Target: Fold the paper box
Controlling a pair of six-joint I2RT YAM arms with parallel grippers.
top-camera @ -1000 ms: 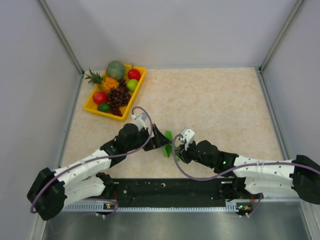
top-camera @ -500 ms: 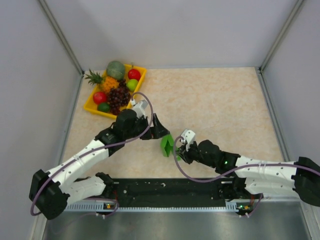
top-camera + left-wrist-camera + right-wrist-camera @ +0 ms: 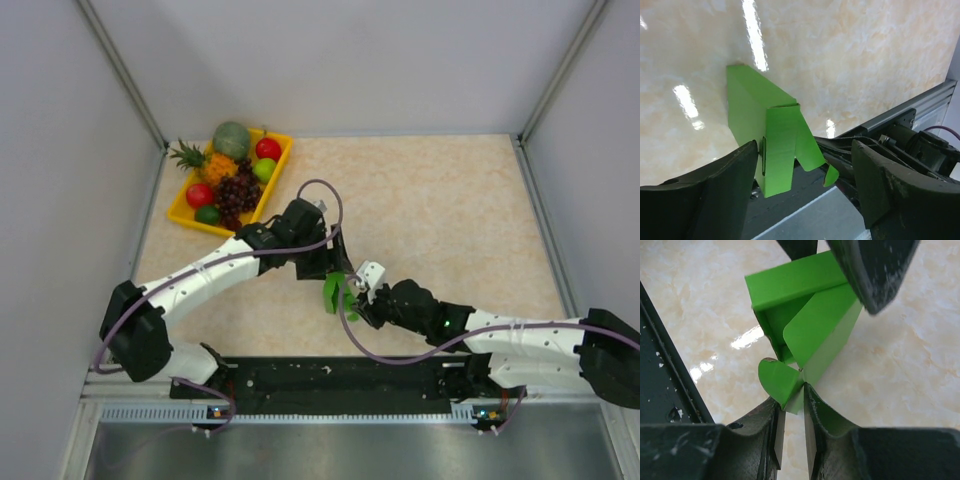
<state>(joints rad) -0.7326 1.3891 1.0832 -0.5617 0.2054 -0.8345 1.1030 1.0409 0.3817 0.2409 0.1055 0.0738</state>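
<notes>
Right fingers point(image 3: 765, 432) pinch the paper box point(image 3: 795, 282) by a flap. Left fingers point(image 3: 722, 190) gape wide either side of it.

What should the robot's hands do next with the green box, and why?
Probably the left gripper should close on the paper box and hold it, so the right can let go and work the flaps. The right gripper pinches a lower tab, steadying the box, while the left's fingers stand open around it.

1 camera looks down from above; 2 close wrist cameras share the paper box point(image 3: 770, 145).
</notes>
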